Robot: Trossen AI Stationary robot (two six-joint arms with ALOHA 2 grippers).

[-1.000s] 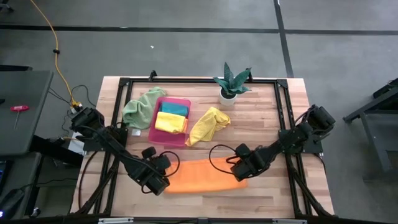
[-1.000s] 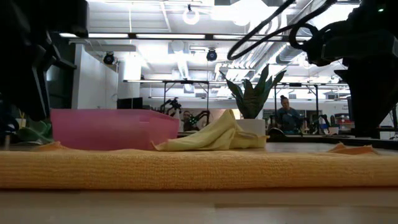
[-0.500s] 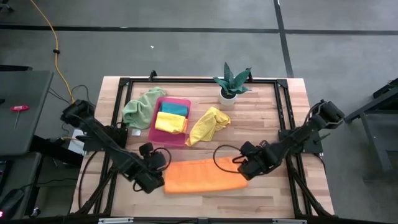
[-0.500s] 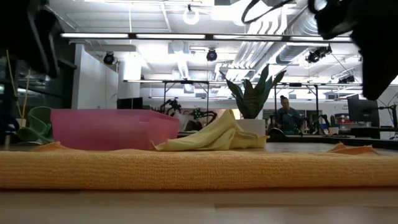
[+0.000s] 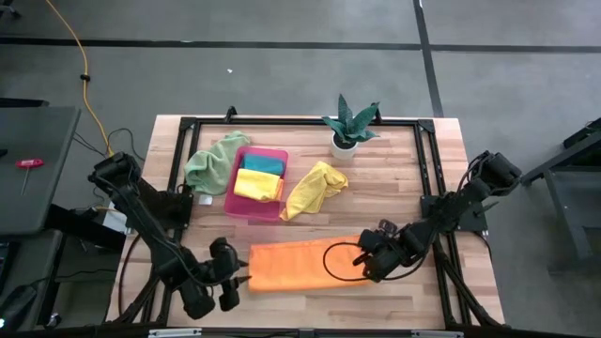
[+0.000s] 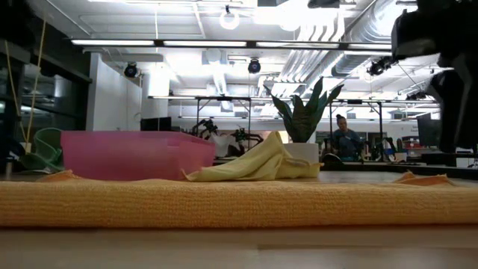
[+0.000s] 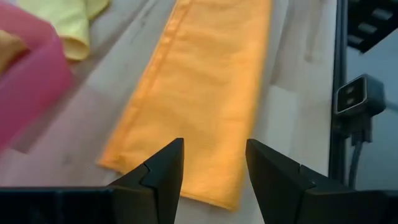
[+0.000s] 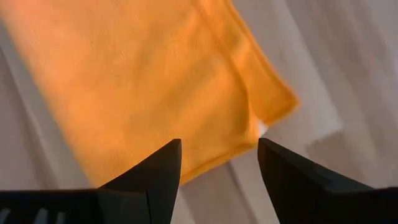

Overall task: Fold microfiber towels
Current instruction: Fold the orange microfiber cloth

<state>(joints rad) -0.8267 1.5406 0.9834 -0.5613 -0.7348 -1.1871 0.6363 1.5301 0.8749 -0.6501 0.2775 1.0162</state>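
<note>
Tray (image 5: 246,199), pink, w/ yellow towel (image 5: 257,186) + teal towel (image 5: 264,164); L claw (image 5: 233,282) & R claw (image 5: 364,262) open, empty.

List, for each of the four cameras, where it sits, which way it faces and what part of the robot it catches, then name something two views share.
High view: above the table, looking straight down; both arms, left gripper and right gripper at the ends of the orange towel.
Low view: at table-top height, looking level across the orange towel to the pink tray; a dark arm at upper right.
Left wrist view: on the left arm, facing the towel lengthwise; its own open gripper.
Right wrist view: on the right arm, facing a towel corner; its own open gripper.
Shared: all four show the orange towel.
</note>
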